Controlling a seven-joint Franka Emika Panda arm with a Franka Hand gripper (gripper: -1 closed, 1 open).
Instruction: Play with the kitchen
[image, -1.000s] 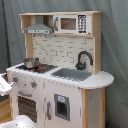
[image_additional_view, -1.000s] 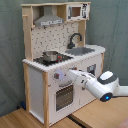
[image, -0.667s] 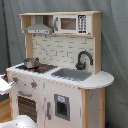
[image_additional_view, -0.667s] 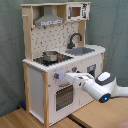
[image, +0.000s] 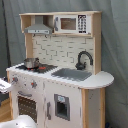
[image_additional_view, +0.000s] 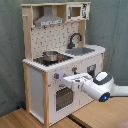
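Observation:
The kitchen (image: 70, 50) is a tall toy of white panels and light wood. A steel pot (image: 31, 63) stands on its stovetop. To the pot's right are the grey sink (image: 72, 74) and the black faucet (image: 83, 59). The range hood (image: 39, 27) and microwave (image: 70, 23) sit up top. In the second exterior view my gripper (image_additional_view: 67, 80) is right at the kitchen's (image_additional_view: 35, 85) front panel, beside a knob (image_additional_view: 58, 76) and just above the oven door (image_additional_view: 63, 97). In the first exterior view only a white piece of it (image: 4, 86) shows at the left edge.
My white arm (image_additional_view: 102, 85) reaches in from the second exterior view's right, low in front of the cabinet. A grey curtain (image_additional_view: 10, 50) hangs behind the kitchen. Wooden boards (image_additional_view: 30, 117) lie under and in front of it.
The gripper has stayed at the front panel, moving slightly left and down in the second exterior view, and turning. Nothing on the kitchen has visibly moved.

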